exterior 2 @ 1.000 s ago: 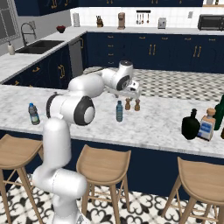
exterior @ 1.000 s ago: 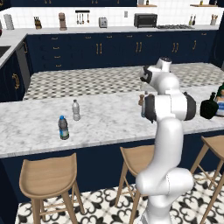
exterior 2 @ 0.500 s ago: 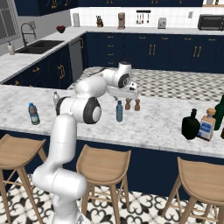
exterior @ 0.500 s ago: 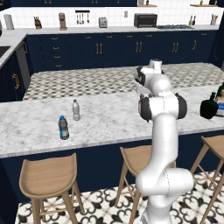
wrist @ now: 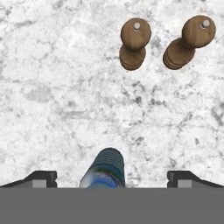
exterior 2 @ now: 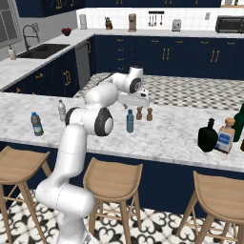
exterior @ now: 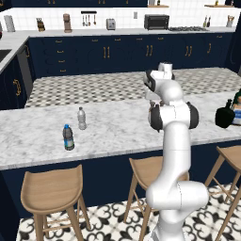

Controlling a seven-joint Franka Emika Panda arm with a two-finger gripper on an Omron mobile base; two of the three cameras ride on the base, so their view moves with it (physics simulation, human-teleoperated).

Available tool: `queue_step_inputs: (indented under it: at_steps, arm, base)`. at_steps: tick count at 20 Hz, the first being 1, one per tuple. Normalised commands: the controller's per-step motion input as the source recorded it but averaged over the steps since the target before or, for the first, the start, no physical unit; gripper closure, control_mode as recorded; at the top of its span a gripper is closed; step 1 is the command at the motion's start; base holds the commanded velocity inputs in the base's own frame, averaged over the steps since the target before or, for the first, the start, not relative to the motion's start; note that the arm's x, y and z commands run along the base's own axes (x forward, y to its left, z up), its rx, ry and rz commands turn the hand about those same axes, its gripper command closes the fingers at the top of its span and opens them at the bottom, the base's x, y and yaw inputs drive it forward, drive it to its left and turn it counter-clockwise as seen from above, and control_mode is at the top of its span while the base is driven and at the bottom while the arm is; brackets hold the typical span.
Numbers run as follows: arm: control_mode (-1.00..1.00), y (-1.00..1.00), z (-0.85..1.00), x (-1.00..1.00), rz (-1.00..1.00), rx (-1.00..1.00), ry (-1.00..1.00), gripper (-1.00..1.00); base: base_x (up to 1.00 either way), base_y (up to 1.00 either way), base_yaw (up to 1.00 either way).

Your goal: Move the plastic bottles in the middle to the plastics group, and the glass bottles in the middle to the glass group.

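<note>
- Hand view is looking straight down on the marble counter (wrist: 52,87): blue bottle (wrist: 105,169) is standing upright, its blue cap sitting between the two finger tips at the bottom edge, roughly centred.
- Gripper (wrist: 112,177) is spread fully wide, holding nothing; fingertips (wrist: 41,177) are flanking the cap with clear gaps on both sides.
- Bottle's long axis is running vertical, in line with the hand's look direction, so a straight drop looks like the next call.
- Two brown shakers (wrist: 134,43) are standing beside each other, further toward the counter's far edge, apart from the bottle.
- Right base view is showing the gripper (exterior 2: 135,101) hovering just above the blue bottle (exterior 2: 130,121), mid-counter, shakers (exterior 2: 144,114) just beside.
- Plastics group (exterior 2: 36,124) is waiting well apart, toward the counter's left end; black bulbous bottle (exterior 2: 208,136) and square labelled bottle (exterior 2: 224,136) are sitting near the right end.
</note>
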Motion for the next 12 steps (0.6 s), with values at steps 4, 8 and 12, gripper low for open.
queue_step_inputs:
  at_steps: [4, 8, 12]
  arm:
    - [-1.00, 0.07, -0.27, -0.08, 0.00, 0.00, 0.03, -1.00]
    - [-1.00, 0.01, -0.20, -0.19, 0.00, 0.00, 0.00, -1.00]
    - [-1.00, 0.00, -0.06, -0.10, 0.00, 0.00, 0.00, -1.00]
  base:
    - [0.00, 0.00, 0.00]
    - [0.00, 0.00, 0.00]
    - [0.00, 0.00, 0.00]
